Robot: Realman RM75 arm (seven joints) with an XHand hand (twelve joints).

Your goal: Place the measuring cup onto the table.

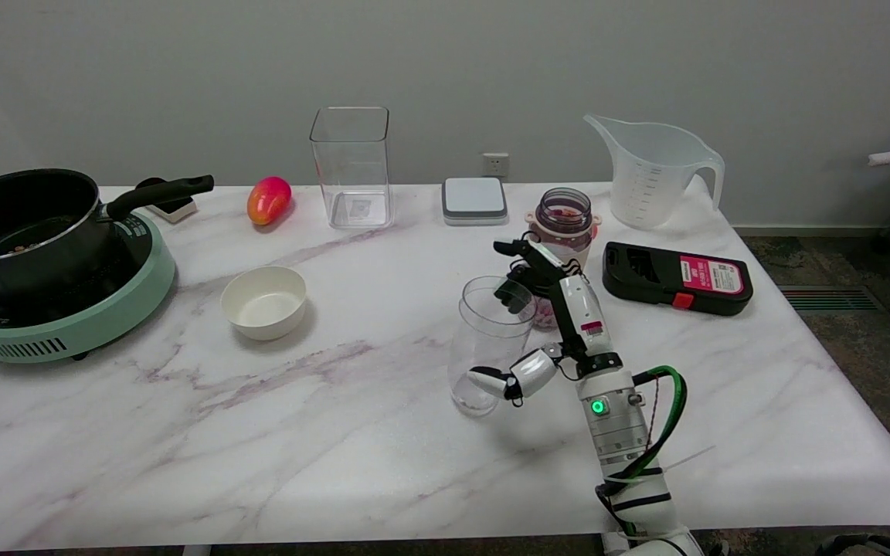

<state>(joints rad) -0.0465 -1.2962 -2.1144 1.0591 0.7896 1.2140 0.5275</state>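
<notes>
The measuring cup [489, 347], a clear tumbler, is seen near the middle of the marble bench [337, 432], upright or slightly tilted. It is gripped by the right hand [549, 324]: the fingers [513, 272] are curled over its far rim and the thumb is pressed against its lower side. Whether its base touches the bench cannot be told. An open jar [565, 220] stands just behind.

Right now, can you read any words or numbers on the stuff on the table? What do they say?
None can be read.
Black case: its pink label has white print, too small and blurred.
Big measuring jug: faint scale lines, no readable numbers.
Green cooker: white markings by the pot, too blurred.
Square clear container: small sticker low down, unreadable.
Clear cup held by the right hand: no print visible.
</notes>
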